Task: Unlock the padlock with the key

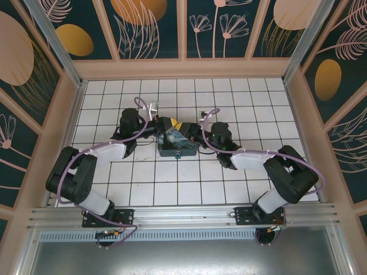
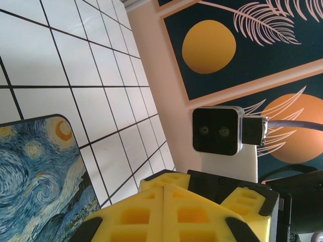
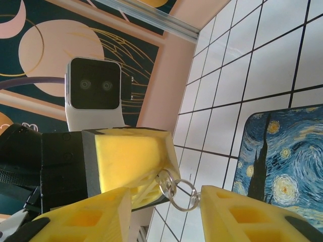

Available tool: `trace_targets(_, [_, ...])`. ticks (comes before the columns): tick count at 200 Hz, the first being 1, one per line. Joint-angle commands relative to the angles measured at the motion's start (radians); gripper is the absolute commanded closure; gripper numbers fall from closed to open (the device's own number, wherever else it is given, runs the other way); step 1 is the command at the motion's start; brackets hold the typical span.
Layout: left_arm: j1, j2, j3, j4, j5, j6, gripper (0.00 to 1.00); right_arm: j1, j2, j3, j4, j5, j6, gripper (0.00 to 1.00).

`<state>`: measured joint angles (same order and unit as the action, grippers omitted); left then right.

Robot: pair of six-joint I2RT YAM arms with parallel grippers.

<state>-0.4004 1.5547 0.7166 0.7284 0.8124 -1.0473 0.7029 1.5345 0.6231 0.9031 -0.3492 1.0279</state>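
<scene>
Yellow ribbed fingers of the left tool (image 2: 164,190) are pressed flat together along a centre seam at the bottom of the left wrist view. They sit above the corner of a box (image 2: 35,176) printed with a blue and yellow swirling painting. In the right wrist view two linked silvery rings (image 3: 174,190) dangle from that tool's tip at lower centre, so the key appears to be pinched there, its blade hidden between the pads. The right tool (image 3: 166,214) has its fingers spread, one on each side of the rings, with the larger ring just beside the right-hand finger. From above, both arms meet at mid-frame over the box, which lies on the white tiled surface (image 1: 143,183).
</scene>
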Motion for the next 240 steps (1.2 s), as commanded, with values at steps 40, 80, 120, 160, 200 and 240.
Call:
trace_targets(40, [-0.005,-0.011,0.024,-0.005,0.047,0.033,1.00,-0.048,-0.035,-0.013,0.043,-0.003,-0.035,0.63])
trace_targets(80, [-0.006,-0.005,0.025,-0.003,0.056,0.031,1.00,-0.053,-0.020,-0.001,0.063,-0.045,-0.047,0.64])
trace_targets(120, [-0.006,0.001,0.020,0.023,0.060,0.006,1.00,-0.046,0.026,0.034,0.092,-0.089,-0.040,0.65])
trace_targets(160, [-0.006,0.012,0.008,0.061,0.058,-0.023,1.00,-0.037,0.051,0.036,0.129,-0.105,-0.024,0.70])
trace_targets(200, [-0.006,0.023,-0.001,0.091,0.050,-0.053,1.00,-0.029,0.067,0.035,0.161,-0.116,-0.009,0.75])
trace_targets(240, [-0.006,0.030,-0.002,0.091,0.048,-0.054,1.00,-0.023,0.080,0.036,0.172,-0.122,0.000,0.80])
